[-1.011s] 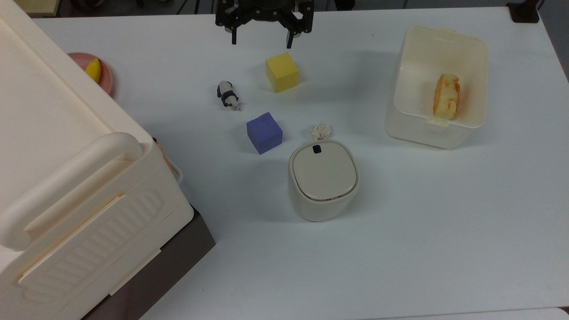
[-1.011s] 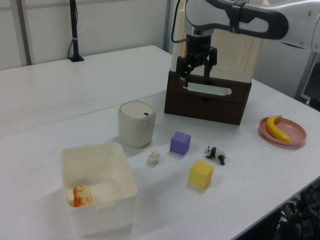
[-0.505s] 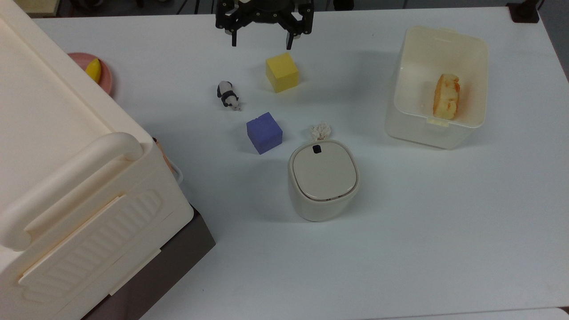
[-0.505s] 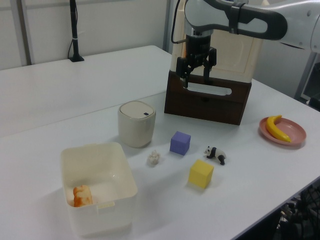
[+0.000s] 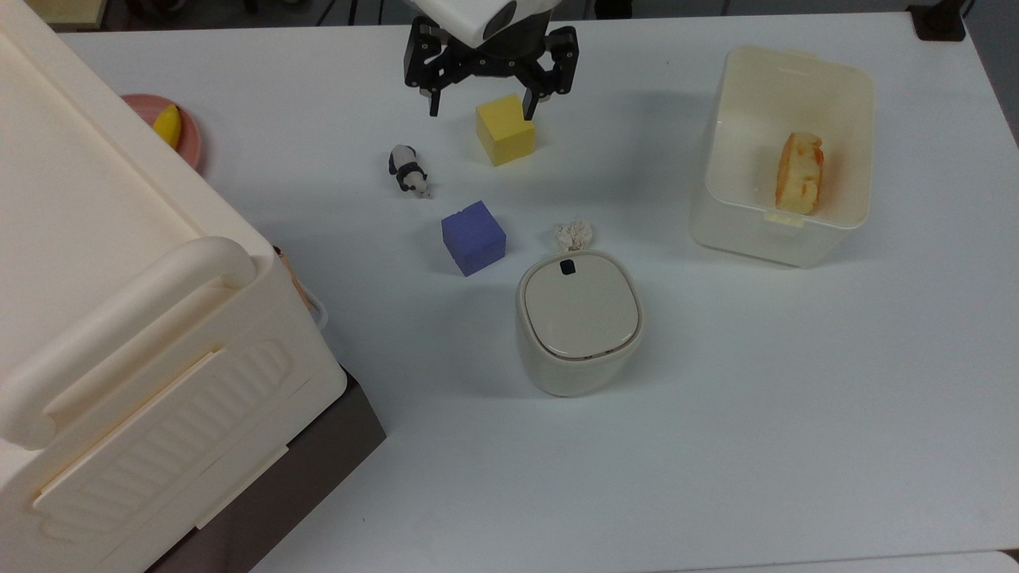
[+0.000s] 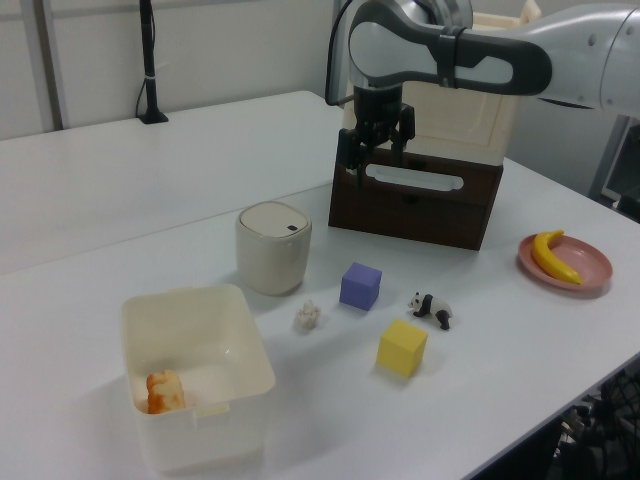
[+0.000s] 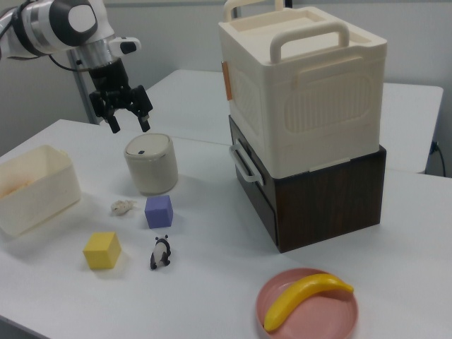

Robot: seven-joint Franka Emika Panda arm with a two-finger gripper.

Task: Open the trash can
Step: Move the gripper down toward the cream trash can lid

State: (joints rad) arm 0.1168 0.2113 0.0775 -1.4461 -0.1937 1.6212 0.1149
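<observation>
A Franka arm's gripper (image 5: 480,109) hangs above the white tabletop (image 5: 756,414) at the upper centre of the top view, its two black fingers (image 5: 434,104) spread wide apart and holding nothing. In the top view one fingertip overlaps the upper right corner of a yellow cube (image 5: 505,130); in the right view the gripper (image 7: 128,125) sits in the upper left of the frame, above and just left of the trash can (image 7: 150,164).

The trash can (image 5: 579,322), a small beige rounded bin, stands near the centre of the top view with its flat lid (image 5: 582,309) down and a small black square mark (image 5: 568,267) at the lid's upper edge. A crumpled scrap of paper (image 5: 573,234) lies just above it in the top view, and a purple cube (image 5: 474,237) sits to its upper left. A toy panda (image 5: 409,170) lies further up and left, beside the yellow cube.

At the upper right of the top view an open cream tub (image 5: 856,127) holds an orange-and-white piece of food (image 5: 799,173). A big cream storage box (image 7: 304,92) with handles sits on a dark brown drawer unit (image 7: 325,198) at the right of the right view, and a banana (image 7: 305,299) rests on a pink plate (image 7: 346,321) at the bottom right.
</observation>
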